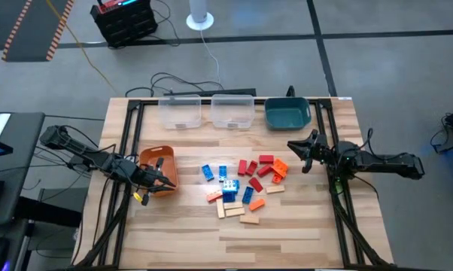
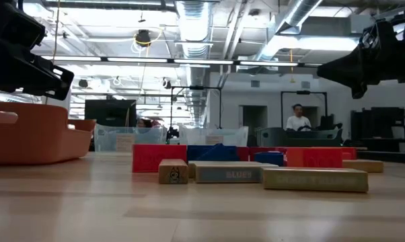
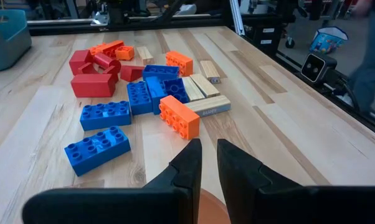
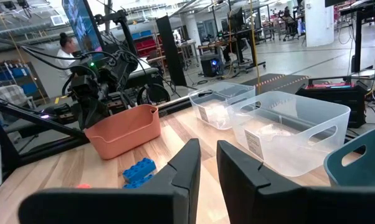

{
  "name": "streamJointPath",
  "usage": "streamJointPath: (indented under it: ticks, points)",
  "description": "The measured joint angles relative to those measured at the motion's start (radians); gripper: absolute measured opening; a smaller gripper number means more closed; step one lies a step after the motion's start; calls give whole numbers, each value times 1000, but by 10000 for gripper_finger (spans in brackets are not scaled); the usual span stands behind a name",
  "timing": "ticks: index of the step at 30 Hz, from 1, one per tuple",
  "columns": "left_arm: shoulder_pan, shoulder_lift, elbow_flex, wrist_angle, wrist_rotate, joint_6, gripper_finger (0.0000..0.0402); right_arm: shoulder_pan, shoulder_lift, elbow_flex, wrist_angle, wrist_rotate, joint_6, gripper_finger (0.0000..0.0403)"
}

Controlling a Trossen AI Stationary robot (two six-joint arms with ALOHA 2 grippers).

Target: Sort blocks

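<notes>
The blocks [image 1: 241, 184] lie in a loose heap in the middle of the table: blue, red and orange bricks and pale wooden pieces, resting flat on the wood [image 3: 144, 93] [image 2: 236, 165]. My left gripper [image 1: 166, 181] [image 3: 209, 152] hovers slightly open over the near right corner of the orange bin [image 1: 153, 156], just left of the heap, with nothing between its fingers. My right gripper [image 1: 296, 147] [image 4: 207, 155] hangs partly open above the table to the right of the heap, also holding nothing. Two blue bricks show in the right wrist view.
Two clear bins [image 1: 180, 111] [image 1: 232, 111] and a teal bin [image 1: 287, 113] stand in a row along the far edge. The orange bin [image 2: 34, 134] sits left of the heap. Bare wood lies in front of the heap. A person sits in the room beyond.
</notes>
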Motion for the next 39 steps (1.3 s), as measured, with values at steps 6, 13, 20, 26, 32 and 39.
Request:
streamJointPath:
  ticks: [6, 13, 20, 26, 32, 39]
  points:
    - [0, 0, 0, 0, 0, 0, 45, 0, 0, 0, 0, 0, 0, 85]
    - [0, 0, 0, 0, 0, 0, 45, 0, 0, 0, 0, 0, 0, 85]
    - [0, 0, 0, 12, 0, 99, 45, 0, 0, 0, 0, 0, 0, 85]
    - [0, 0, 0, 102, -24, 225, 45, 0, 0, 0, 0, 0, 0, 85]
    - [0, 0, 0, 117, -24, 186, 45, 0, 0, 0, 0, 0, 0, 85]
    - [0, 0, 0, 238, -122, 260, 45, -15, 0, 0, 44, 2, 5, 85]
